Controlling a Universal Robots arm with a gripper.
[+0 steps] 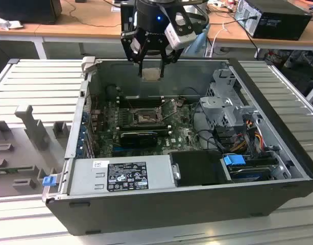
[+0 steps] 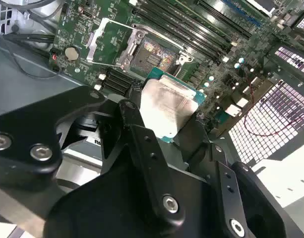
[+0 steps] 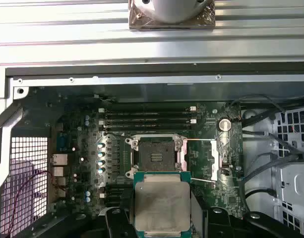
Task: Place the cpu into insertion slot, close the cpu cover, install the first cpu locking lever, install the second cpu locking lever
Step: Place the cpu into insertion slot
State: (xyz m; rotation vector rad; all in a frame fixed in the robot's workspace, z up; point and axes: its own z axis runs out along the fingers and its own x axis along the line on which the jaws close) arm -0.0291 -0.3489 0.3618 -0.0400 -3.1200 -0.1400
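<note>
**Cpu [image 1: 151, 75] clamped in the gripper [image 1: 151, 77], high over the open insertion slot [image 1: 144, 118]**

The cpu, a small flat square chip with a dull silver-grey metal top and a green rim, hangs well above the insertion slot. It touches nothing but the gripper, and its metal top is turned away from the slot. In the first wrist view the cpu [image 3: 162, 206] sits just to one side of the slot [image 3: 155, 156] rather than straight over it.

The black two-fingered gripper [image 2: 166, 116] is closed on the chip [image 2: 169, 104]. Its fingers [image 2: 137, 121] press on two opposite edges.

The insertion slot [image 2: 154, 52] is a square black socket with a dark pin field and a silvery rim, set in the green circuit board. It lies uncovered, with its pins showing.

The cpu cover [image 3: 213, 161], a thin silvery-grey square metal frame with a large window, is swung off the slot and rests just beside one edge of it. In the second wrist view, green board shows through the window of the cover [image 2: 93, 42].

Long narrow black memory slots [image 3: 149, 117] run in parallel just beside another edge of the slot. A second bank of long black memory slots [image 1: 138, 137] lies on the opposite side of the slot from them. Beyond the second bank, farther from the slot, stands a grey metal power supply box [image 1: 120, 176] with a label on it.

To the exterior view's right of the slot is a grey drive cage [image 1: 225, 109] with cables. The open dark grey computer case [image 1: 273, 122] walls in the slot on all sides. The case rests on a slatted metal table [image 1: 44, 81].
</note>
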